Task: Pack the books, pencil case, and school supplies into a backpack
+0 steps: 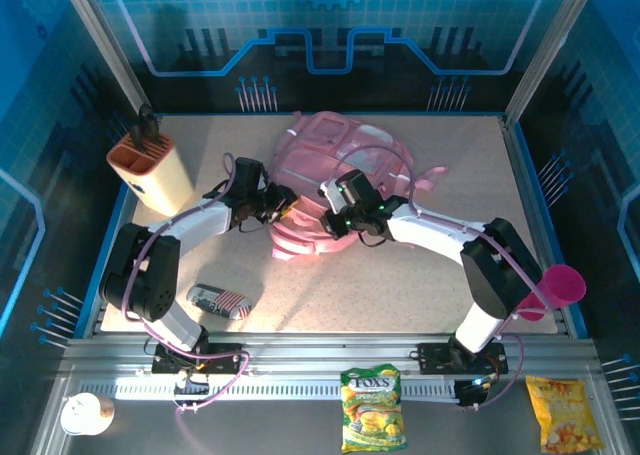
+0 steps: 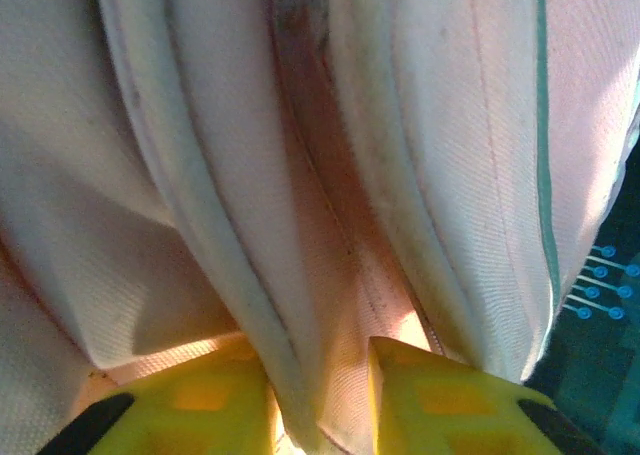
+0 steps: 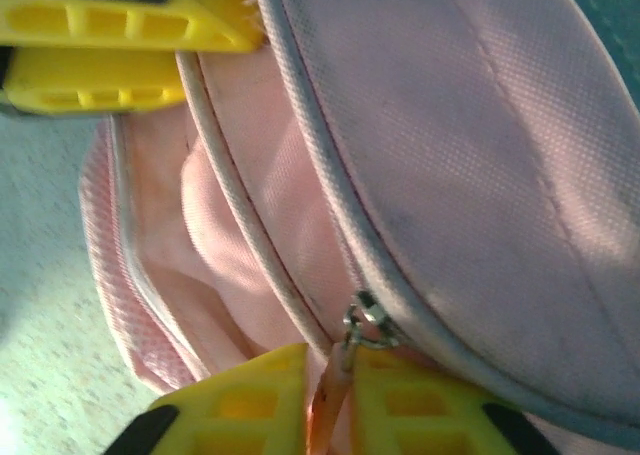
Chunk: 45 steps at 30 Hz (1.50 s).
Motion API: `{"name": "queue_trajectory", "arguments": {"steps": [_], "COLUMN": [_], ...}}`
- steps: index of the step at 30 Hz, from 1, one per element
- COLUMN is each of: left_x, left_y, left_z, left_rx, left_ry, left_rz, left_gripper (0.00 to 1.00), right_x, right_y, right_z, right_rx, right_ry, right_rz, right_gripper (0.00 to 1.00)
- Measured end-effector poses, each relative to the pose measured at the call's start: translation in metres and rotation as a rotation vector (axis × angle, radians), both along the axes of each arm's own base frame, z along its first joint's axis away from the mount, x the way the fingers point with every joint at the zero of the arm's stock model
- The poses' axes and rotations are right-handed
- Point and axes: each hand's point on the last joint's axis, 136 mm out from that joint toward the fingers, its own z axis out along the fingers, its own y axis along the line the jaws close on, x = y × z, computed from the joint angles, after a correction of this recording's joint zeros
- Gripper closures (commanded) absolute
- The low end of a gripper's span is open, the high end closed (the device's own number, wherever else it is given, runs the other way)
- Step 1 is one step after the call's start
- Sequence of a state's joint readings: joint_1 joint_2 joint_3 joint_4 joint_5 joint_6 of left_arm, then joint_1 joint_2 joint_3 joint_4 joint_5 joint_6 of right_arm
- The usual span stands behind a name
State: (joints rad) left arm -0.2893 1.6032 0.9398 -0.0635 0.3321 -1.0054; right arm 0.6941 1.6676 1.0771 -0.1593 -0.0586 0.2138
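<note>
backpack (image 1: pixel 345 170) lies mid-tabletop (image 1: pixel 400 295); right gripper (image 3: pixel 330 395) is nearly closed on its zipper pull (image 3: pixel 345 355), and the thin tab can slip out if tugged off the zip line; left gripper (image 2: pixel 320 375) sits narrow astride a fabric fold, hold unclear: if loose, the bag drags instead of unzipping; pencil case (image 1: pixel 218 301) lies outside

You get an evenly bright desk (image 1: pixel 440 275) from above, ringed by blue glow with white glare on the front rail (image 1: pixel 130 387), while both wrist views sit so close to the backpack (image 2: pixel 200 175) that its fabric softens and the yellow fingers (image 2: pixel 450 405) blur.
</note>
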Motion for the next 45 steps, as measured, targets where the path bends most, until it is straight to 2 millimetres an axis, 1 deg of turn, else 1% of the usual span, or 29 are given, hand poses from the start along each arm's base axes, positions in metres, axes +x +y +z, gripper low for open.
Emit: {"name": "queue_trajectory", "arguments": {"steps": [3, 5, 6, 8, 10, 12, 16, 20, 22, 24, 26, 32, 34, 36, 38, 41, 45], "left_x": [-0.006, -0.009, -0.011, -0.014, -0.019, -0.024, -0.031, -0.035, -0.035, -0.036, -0.039, -0.046, -0.045, -0.043, -0.038, -0.034, -0.030], "left_y": [0.005, 0.010, 0.011, 0.015, 0.014, 0.010, -0.013, -0.046, -0.064, -0.078, -0.089, -0.100, -0.101, -0.101, -0.102, -0.099, -0.094], "left_z": [0.011, 0.024, 0.029, 0.039, 0.043, 0.044, 0.057, 0.080, 0.084, 0.081, 0.070, 0.031, 0.021, 0.014, 0.008, 0.003, -0.002], "left_rx": [0.034, 0.065, 0.076, 0.109, 0.141, 0.180, 0.259, 0.330, 0.366, 0.411, 0.467, 0.629, 0.669, 0.704, 0.736, 0.776, 0.821], "left_ry": [-0.032, -0.075, -0.091, -0.129, -0.148, -0.157, -0.210, -0.298, -0.330, -0.339, -0.329, -0.268, -0.248, -0.234, -0.228, -0.224, -0.212], "left_rz": [-0.007, -0.014, -0.015, -0.027, -0.041, -0.066, -0.146, -0.238, -0.281, -0.317, -0.347, -0.420, -0.434, -0.440, -0.442, -0.436, -0.427], "left_gripper": [0.53, 0.48, 0.46, 0.42, 0.40, 0.39, 0.39, 0.42, 0.45, 0.48, 0.49, 0.50, 0.52, 0.59, 0.64, 0.67, 0.69], "right_x": [-0.012, -0.022, -0.024, -0.025, -0.022, -0.016, -0.003, 0.008, 0.013, 0.016, 0.018, 0.018, 0.018, 0.018, 0.019, 0.019, 0.018], "right_y": [-0.005, -0.016, -0.019, -0.032, -0.045, -0.056, -0.085, -0.113, -0.121, -0.125, -0.126, -0.127, -0.127, -0.128, -0.128, -0.129, -0.131], "right_z": [0.011, 0.024, 0.029, 0.043, 0.053, 0.058, 0.059, 0.057, 0.058, 0.059, 0.061, 0.060, 0.059, 0.059, 0.060, 0.059, 0.055], "right_rx": [0.065, 0.123, 0.144, 0.205, 0.248, 0.284, 0.348, 0.414, 0.441, 0.468, 0.489, 0.518, 0.522, 0.526, 0.532, 0.536, 0.534], "right_ry": [-0.010, -0.002, -0.005, -0.011, -0.016, -0.009, 0.028, 0.063, 0.075, 0.086, 0.096, 0.123, 0.130, 0.132, 0.133, 0.133, 0.140], "right_rz": [-0.024, -0.058, -0.065, -0.116, -0.168, -0.229, -0.375, -0.515, -0.561, -0.590, -0.605, -0.627, -0.632, -0.637, -0.643, -0.646, -0.654], "right_gripper": [0.61, 0.50, 0.47, 0.42, 0.38, 0.34, 0.30, 0.29, 0.29, 0.29, 0.29, 0.29, 0.29, 0.30, 0.30, 0.30, 0.30]}}
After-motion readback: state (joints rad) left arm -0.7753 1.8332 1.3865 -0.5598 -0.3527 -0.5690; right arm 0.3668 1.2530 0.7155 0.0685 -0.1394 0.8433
